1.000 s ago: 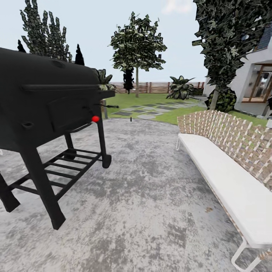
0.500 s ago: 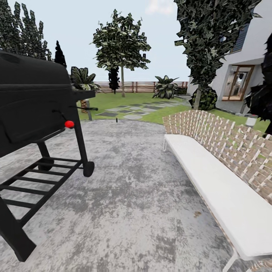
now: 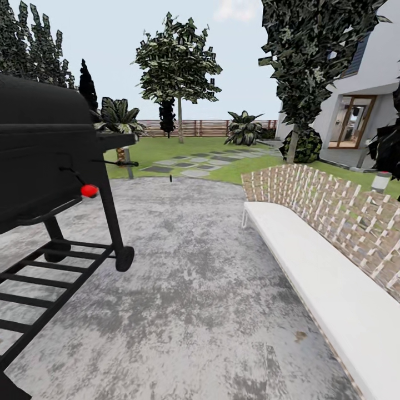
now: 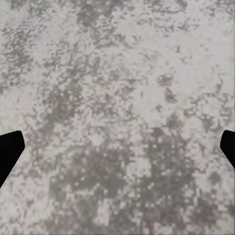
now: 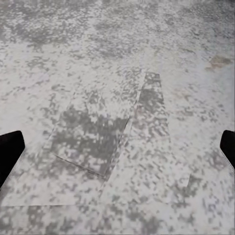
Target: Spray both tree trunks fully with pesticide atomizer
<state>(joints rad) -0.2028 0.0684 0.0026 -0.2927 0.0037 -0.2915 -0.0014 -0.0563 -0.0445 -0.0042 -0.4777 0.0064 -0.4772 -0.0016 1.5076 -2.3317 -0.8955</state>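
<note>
You are on the grey mottled patio floor, in the lane between the black grill at near left and the white bench along the right, facing the garden lawn beyond. That heading suits a drive toward the grass, where the work lies.

Both arms hang low with their cameras looking down at paving. The left end effector has its two dark fingertips at opposite edges of its view, wide apart with nothing between them. The right end effector is spread the same way, its fingertips also holding nothing.

The pesticide atomizer cannot be made out. A small dark upright speck stands at the far edge of the paving, too small to name. One tree with a slim pale trunk stands far off before the wooden fence. A second, nearer tree stands by the white house; its top is cut off, and its trunk base is hidden behind the bench back. No spray haze shows.
</note>
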